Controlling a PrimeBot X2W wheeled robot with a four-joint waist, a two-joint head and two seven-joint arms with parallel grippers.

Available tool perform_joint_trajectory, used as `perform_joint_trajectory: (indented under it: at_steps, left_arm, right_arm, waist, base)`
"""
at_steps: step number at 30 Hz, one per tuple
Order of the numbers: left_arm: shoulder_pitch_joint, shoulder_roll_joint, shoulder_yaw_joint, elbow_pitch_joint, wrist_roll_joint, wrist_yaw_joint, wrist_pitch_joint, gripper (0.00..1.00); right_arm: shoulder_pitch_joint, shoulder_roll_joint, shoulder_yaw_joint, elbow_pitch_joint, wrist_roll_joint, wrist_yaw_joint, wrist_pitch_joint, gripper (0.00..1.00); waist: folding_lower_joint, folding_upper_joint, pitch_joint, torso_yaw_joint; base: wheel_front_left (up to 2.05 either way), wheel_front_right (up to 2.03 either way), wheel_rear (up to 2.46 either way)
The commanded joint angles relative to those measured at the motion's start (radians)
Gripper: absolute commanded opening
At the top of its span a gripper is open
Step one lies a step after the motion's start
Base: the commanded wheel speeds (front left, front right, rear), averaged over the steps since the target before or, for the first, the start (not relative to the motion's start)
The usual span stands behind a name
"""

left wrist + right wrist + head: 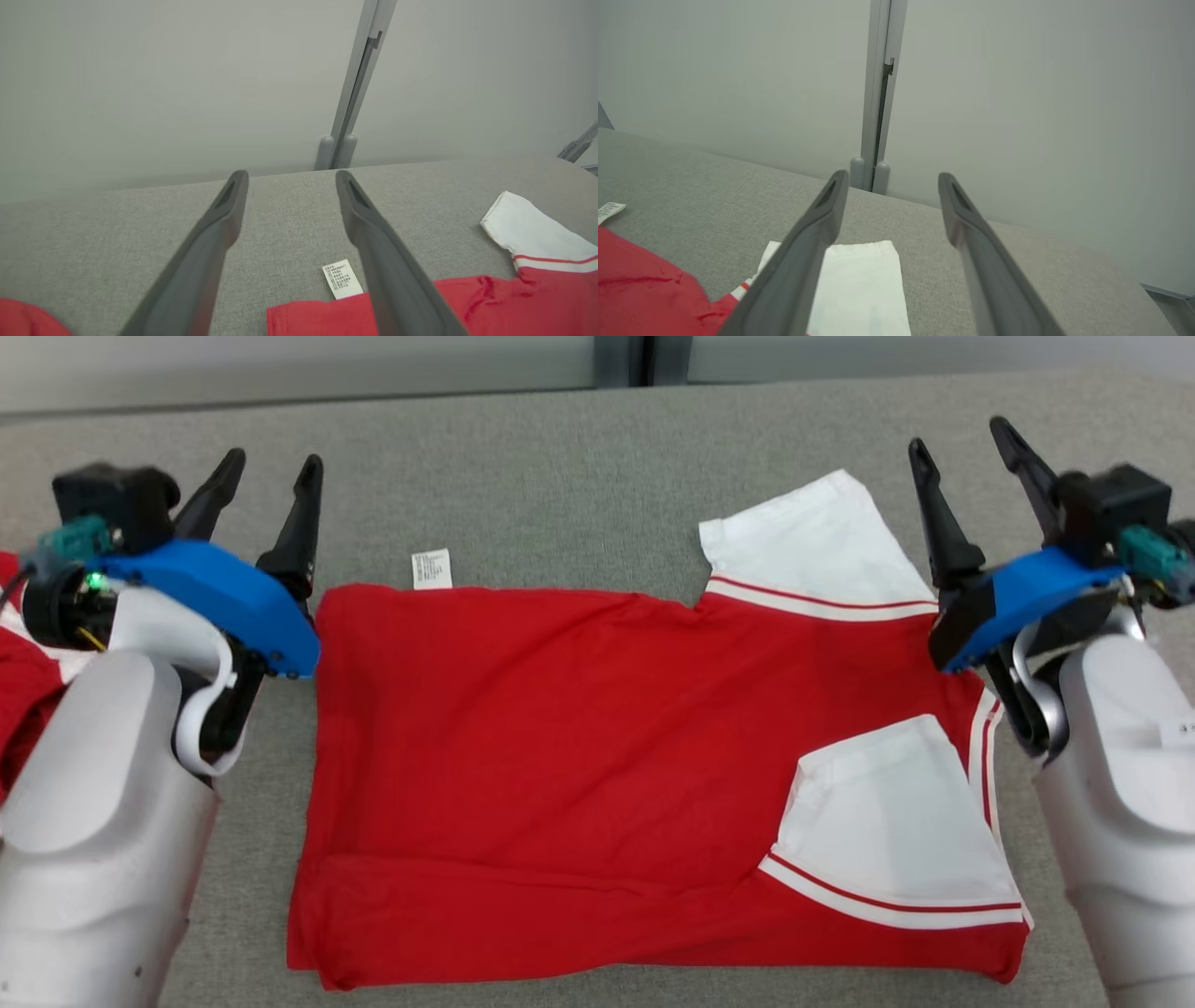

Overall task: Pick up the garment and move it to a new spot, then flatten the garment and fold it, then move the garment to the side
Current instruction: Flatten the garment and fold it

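The red jersey T-shirt with white sleeves [560,756] lies partly folded on the grey fabric table [560,448], between the left gripper [274,462] and right gripper [960,437], both spread and empty. Pinching one layer only could unfold it.

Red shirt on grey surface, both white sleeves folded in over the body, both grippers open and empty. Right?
No: only the near sleeve is folded over the red shirt; the far sleeve sticks out flat on the grey surface, per the head view. Rest holds.
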Motion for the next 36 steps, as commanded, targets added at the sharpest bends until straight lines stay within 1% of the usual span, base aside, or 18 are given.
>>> perform_joint_trajectory:
  at_steps: [1,3,6,10,17,29,31,32,33,34,36]
  left_arm:
    - [-0.011,0.008,-0.007,0.005,-0.011,-0.002,0.008,1.0]
    - [-0.045,0.024,-0.045,0.023,-0.077,-0.002,0.061,1.0]
    - [-0.076,0.054,-0.116,0.042,-0.137,-0.002,0.132,1.0]
    - [-0.059,0.077,-0.184,0.063,-0.206,-0.002,0.19,1.0]
    - [-0.038,0.094,-0.244,0.086,-0.282,-0.002,0.176,1.0]
    - [-0.089,0.087,-0.341,0.17,-0.324,-0.002,0.129,1.0]
    - [-0.092,0.081,-0.359,0.185,-0.338,-0.002,0.136,1.0]
    - [-0.093,0.079,-0.373,0.188,-0.342,-0.002,0.142,0.35]
    - [-0.094,0.078,-0.381,0.19,-0.348,-0.002,0.139,0.07]
    - [-0.097,0.077,-0.389,0.192,-0.35,-0.002,0.132,0.0]
    - [-0.102,0.08,-0.406,0.199,-0.349,-0.002,0.12,0.0]
  right_arm:
    - [-0.013,-0.009,0.004,0.007,0.0,0.0,0.0,1.0]
    - [-0.062,-0.017,0.025,0.051,0.007,0.0,0.0,1.0]
    - [-0.116,-0.02,0.05,0.119,0.011,0.0,-0.015,1.0]
    - [-0.154,-0.015,0.07,0.199,0.02,0.0,-0.047,1.0]
    - [-0.194,-0.018,0.096,0.298,0.035,0.0,-0.092,1.0]
    - [-0.254,-0.018,0.139,0.399,0.056,0.0,-0.129,1.0]
    - [-0.261,-0.02,0.148,0.413,0.063,0.0,-0.132,1.0]
    - [-0.266,-0.021,0.151,0.421,0.064,0.0,-0.134,1.0]
    - [-0.271,-0.023,0.155,0.426,0.067,0.0,-0.136,1.0]
    - [-0.273,-0.025,0.16,0.433,0.07,0.0,-0.135,1.0]
    - [-0.278,-0.029,0.167,0.448,0.074,0.0,-0.134,1.0]
  waist:
    - [-0.0003,-0.0004,0.015,0.01]
    - [-0.0003,-0.0004,0.038,0.007]
    - [-0.0003,-0.0004,0.062,-0.001]
    - [-0.0003,-0.0004,0.075,-0.004]
    - [-0.0003,-0.0004,0.097,-0.003]
    - [-0.0003,-0.0004,0.128,-0.012]
    - [-0.0003,-0.0004,0.129,-0.012]
    - [-0.0003,-0.0004,0.13,-0.011]
    - [-0.0003,-0.0004,0.131,-0.01]
    - [-0.0003,-0.0004,0.132,-0.008]
    - [-0.0003,-0.0004,0.131,-0.004]
  base:
    - [0.0,0.0,0.0]
    - [0.0,0.0,0.0]
    - [0.0,0.0,0.0]
    - [0.0,0.0,0.0]
    - [0.0,0.0,0.0]
    - [0.0,0.0,0.0]
    - [0.0,0.0,0.0]
    - [0.0,0.0,0.0]
    - [0.0,0.0,0.0]
    - [0.0,0.0,0.0]
    - [0.0,0.0,0.0]
